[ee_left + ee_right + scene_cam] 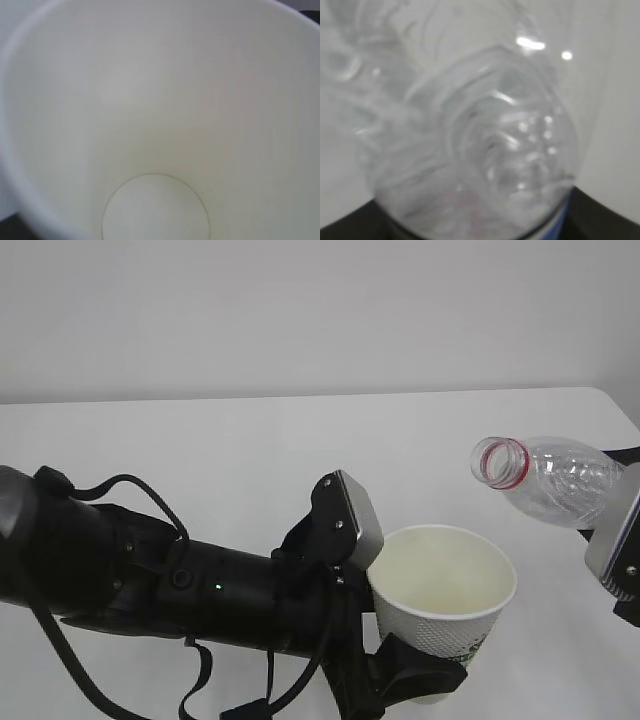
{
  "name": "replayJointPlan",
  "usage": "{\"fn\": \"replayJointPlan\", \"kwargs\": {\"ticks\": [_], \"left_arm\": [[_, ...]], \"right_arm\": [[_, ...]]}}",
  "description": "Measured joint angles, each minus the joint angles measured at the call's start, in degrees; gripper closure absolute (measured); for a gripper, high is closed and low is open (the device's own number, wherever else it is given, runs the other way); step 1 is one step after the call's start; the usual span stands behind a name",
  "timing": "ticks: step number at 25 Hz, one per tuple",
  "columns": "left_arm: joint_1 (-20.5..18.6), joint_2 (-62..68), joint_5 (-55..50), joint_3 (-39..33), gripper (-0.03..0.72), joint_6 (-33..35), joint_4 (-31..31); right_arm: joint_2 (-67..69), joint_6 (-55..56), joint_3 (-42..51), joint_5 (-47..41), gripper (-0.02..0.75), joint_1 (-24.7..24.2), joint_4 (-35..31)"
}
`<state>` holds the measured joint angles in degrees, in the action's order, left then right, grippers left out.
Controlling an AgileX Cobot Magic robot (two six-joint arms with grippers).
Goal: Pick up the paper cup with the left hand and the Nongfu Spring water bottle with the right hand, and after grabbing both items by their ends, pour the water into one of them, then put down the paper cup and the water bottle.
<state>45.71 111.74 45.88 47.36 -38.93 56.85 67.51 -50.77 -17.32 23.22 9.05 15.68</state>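
The white paper cup (445, 605) is held upright and lifted, its cream inside empty, and that inside fills the left wrist view (155, 125). My left gripper (425, 672) is shut on the cup's lower part, with one black finger (415, 678) across its front. The Nongfu Spring water bottle (555, 478) lies tilted nearly flat, up and to the right of the cup. Its open mouth with the red neck ring (500, 462) points left, just past the cup's rim. My right gripper (612, 515) is shut on the bottle's rear part. The bottle's clear ribbed body (485, 150) fills the right wrist view. No water stream shows.
The white table (200, 450) stretches behind both arms to a plain white wall. Its rounded right corner (615, 405) sits close behind the bottle. My bulky left arm with looping cables (150, 580) takes up the lower left.
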Motion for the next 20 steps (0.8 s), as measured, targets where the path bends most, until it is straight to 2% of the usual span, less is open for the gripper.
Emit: {"fn": "replayJointPlan", "kwargs": {"ticks": [20], "left_arm": [[0.00,0.00,0.00,0.00,0.156,0.00,-0.46]], "right_arm": [[0.00,-10.02,0.00,0.11,0.311,0.00,0.00]]}}
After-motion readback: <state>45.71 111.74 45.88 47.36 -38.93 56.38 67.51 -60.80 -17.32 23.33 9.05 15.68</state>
